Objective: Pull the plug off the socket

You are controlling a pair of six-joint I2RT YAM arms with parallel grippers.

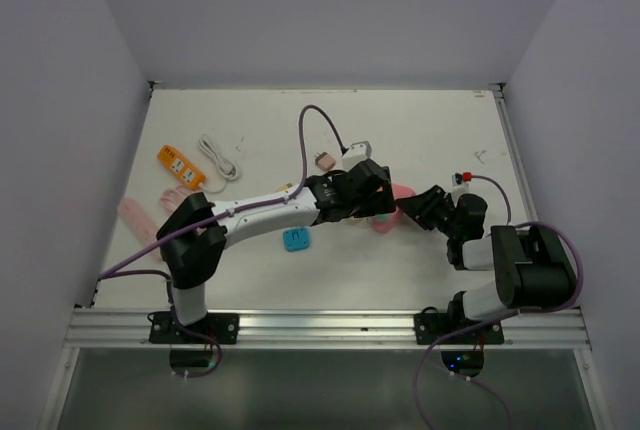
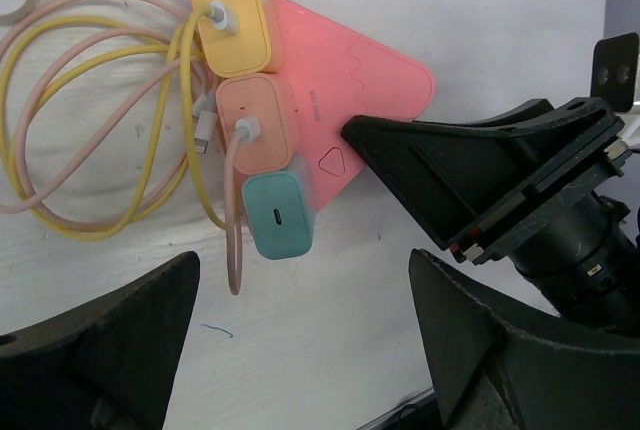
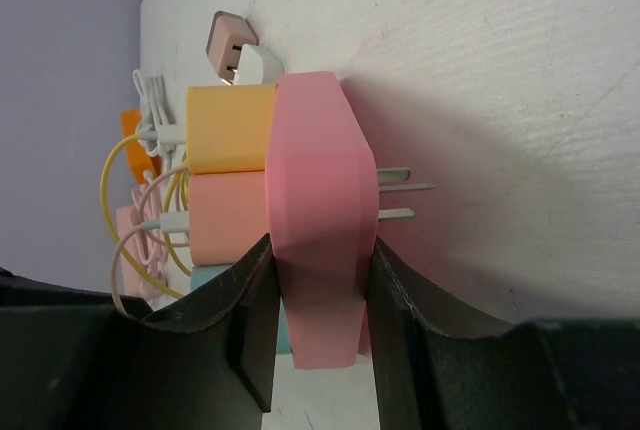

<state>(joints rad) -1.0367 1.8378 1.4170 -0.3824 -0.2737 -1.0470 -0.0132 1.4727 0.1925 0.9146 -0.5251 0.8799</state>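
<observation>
A pink triangular socket (image 2: 345,75) is held above the white table with three plugs in one side: a yellow plug (image 2: 232,15), a peach plug (image 2: 260,120) and a teal plug (image 2: 278,212). Yellow and pink cables run from the first two. My right gripper (image 3: 320,295) is shut on the socket's (image 3: 318,170) corner, one finger on each face. My left gripper (image 2: 300,350) is open and empty above the table, just near of the teal plug and touching nothing. In the top view the left gripper (image 1: 368,190) and the right gripper (image 1: 412,208) meet over the socket (image 1: 402,191).
An orange power strip (image 1: 181,167), a coiled white cable (image 1: 218,155) and a pink strip (image 1: 137,215) lie at the left. A blue adapter (image 1: 296,240) lies near the left arm. A loose pink plug (image 1: 324,161) sits behind the socket.
</observation>
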